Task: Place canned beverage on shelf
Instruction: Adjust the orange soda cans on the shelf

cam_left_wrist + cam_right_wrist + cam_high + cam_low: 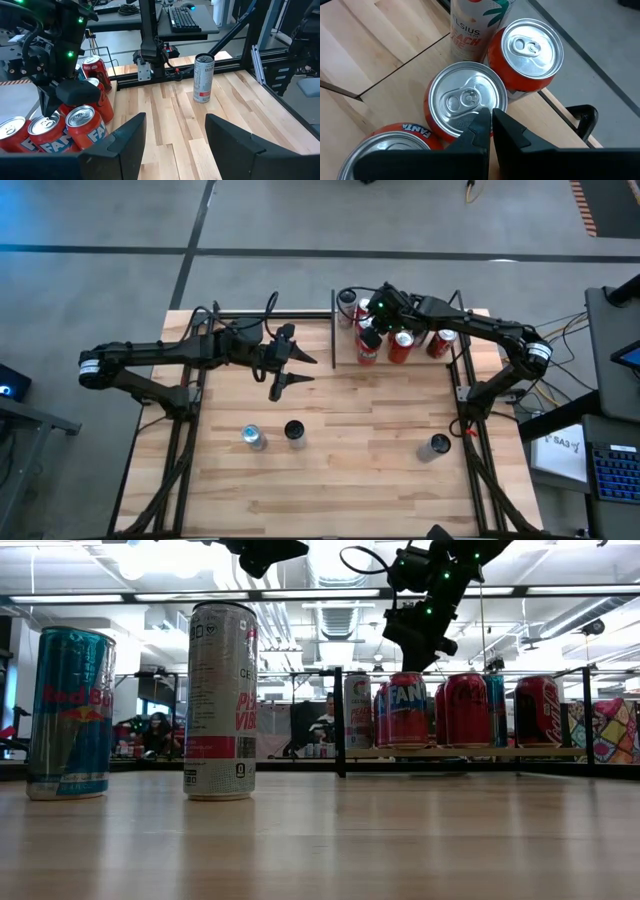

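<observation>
The shelf (334, 330) stands at the table's far right, and its board (470, 752) carries several cans, mostly red (400, 345). My right gripper (490, 125) is shut and empty. It hovers over the top of a red Fanta can (465, 102) on the shelf, next to a white Celsius can (472, 25). It also shows in the low view (418, 650) just above the cans. My left gripper (175, 145) is open and empty above the table's middle (292, 370), pointing toward the shelf.
Three cans stand upright on the tabletop. A Red Bull can (252, 437) and a silver can (294, 431) stand near the middle front. Another can (435, 446) stands at the front right. Black frame posts (465, 395) run along the table's sides.
</observation>
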You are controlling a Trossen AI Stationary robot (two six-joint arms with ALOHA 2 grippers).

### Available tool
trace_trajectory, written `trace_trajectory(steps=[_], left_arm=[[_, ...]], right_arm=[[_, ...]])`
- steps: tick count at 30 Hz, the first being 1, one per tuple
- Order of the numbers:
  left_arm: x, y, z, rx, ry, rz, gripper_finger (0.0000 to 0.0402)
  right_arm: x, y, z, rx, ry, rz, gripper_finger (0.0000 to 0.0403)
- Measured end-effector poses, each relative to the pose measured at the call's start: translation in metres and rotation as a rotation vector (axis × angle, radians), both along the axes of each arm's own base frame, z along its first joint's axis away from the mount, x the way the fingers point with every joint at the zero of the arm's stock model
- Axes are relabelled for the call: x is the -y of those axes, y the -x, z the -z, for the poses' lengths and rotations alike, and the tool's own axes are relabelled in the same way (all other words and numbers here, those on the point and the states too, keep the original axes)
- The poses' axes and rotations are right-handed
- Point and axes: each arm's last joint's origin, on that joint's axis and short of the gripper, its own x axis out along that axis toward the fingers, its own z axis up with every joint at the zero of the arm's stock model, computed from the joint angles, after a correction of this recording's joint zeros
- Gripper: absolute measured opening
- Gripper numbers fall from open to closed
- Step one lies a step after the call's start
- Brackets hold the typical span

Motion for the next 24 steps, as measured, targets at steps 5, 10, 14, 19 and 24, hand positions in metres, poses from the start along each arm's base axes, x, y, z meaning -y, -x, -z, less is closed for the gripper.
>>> trace_trajectory(steps=[5, 10, 14, 19, 24], left_arm=[[0.0001, 0.0000, 0.0000, 0.000, 0.000, 0.000, 0.0190], [0.0000, 0.0000, 0.0000, 0.000, 0.000, 0.000, 0.0190], [0.0000, 0.0000, 0.0000, -0.001, 0.000, 0.000, 0.0190], [0.0001, 0.0001, 0.0004, -0.004, 0.001, 0.000, 0.0190], [0.0000, 0.0002, 0.0005, -0.005, -0.003, 0.001, 0.0190]], right_arm=[[0.0003, 0.0003, -0.0001, -0.007, 0.011, 0.009, 0.0009], [0.0004, 0.0003, -0.0001, -0.007, 0.012, 0.008, 0.0009], [0.0003, 0.0001, -0.0023, -0.006, 0.010, 0.001, 0.0009], [-0.0003, -0.0003, -0.0095, 0.015, -0.007, -0.006, 0.0009], [-0.0021, -0.0017, -0.0096, 0.055, -0.065, -0.036, 0.0009]])
